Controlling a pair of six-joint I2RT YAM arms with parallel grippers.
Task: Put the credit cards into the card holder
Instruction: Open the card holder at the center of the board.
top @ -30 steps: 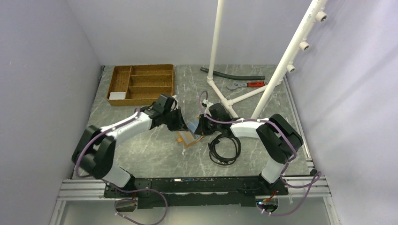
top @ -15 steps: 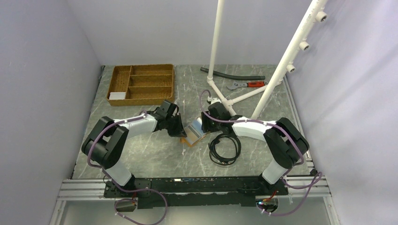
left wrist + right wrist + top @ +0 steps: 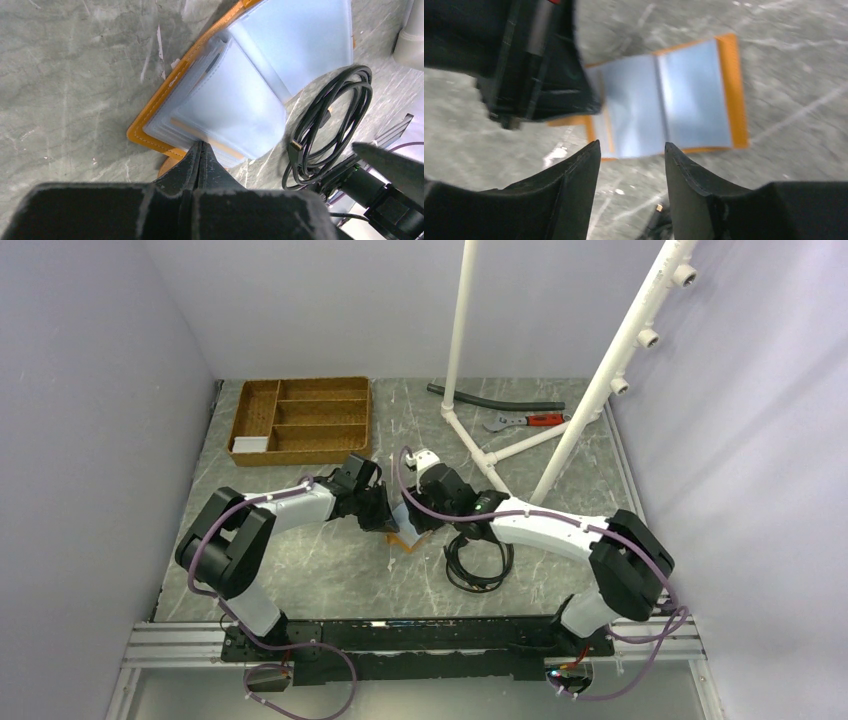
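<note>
The card holder lies open on the grey table, orange rim outside, pale blue pockets up. In the top view only an orange corner and a bit of the pale blue pockets of the card holder show between the two grippers. My left gripper is shut, its tips resting against the near edge of the pockets; whether a sleeve is pinched I cannot tell. My right gripper hovers open just above the card holder, with nothing between its fingers. A whitish flat card, seemingly one of the credit cards, lies in the wooden tray.
A brown wooden compartment tray stands at the back left. A coiled black cable lies right of the holder. A white pipe stand, a black hose and a red-handled wrench occupy the back right.
The holder came down from between the grippers and now lies open. The right gripper let go, opened and rose above it. The left gripper lowered onto its left edge.
</note>
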